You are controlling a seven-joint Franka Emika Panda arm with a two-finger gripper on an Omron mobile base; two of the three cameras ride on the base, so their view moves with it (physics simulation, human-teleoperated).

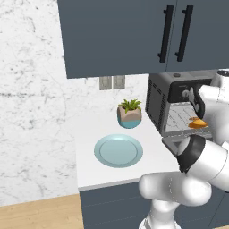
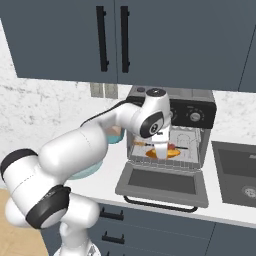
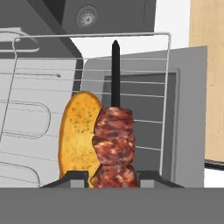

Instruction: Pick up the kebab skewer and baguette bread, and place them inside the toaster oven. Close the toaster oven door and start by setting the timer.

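Observation:
My gripper (image 3: 113,177) is shut on the kebab skewer (image 3: 113,144), pinching its reddish-brown meat chunks, and the dark stick points away from the hand. The baguette bread (image 3: 76,131), golden and oval, lies on the wire rack (image 3: 144,109) just beside and under the skewer. In the right base view the gripper (image 2: 161,152) hangs at the mouth of the toaster oven (image 2: 192,102), holding the skewer (image 2: 177,147) over the baguette (image 2: 172,154). The toaster oven door (image 2: 162,182) lies folded down flat, handle toward me. From the left, the baguette (image 1: 197,123) peeks out past the arm.
A light blue plate (image 1: 118,150) and a small potted plant (image 1: 129,112) sit on the counter left of the oven (image 1: 156,96). A sink (image 2: 235,172) lies to the oven's right. Knobs (image 2: 195,116) line the black panel. Cabinets hang close overhead.

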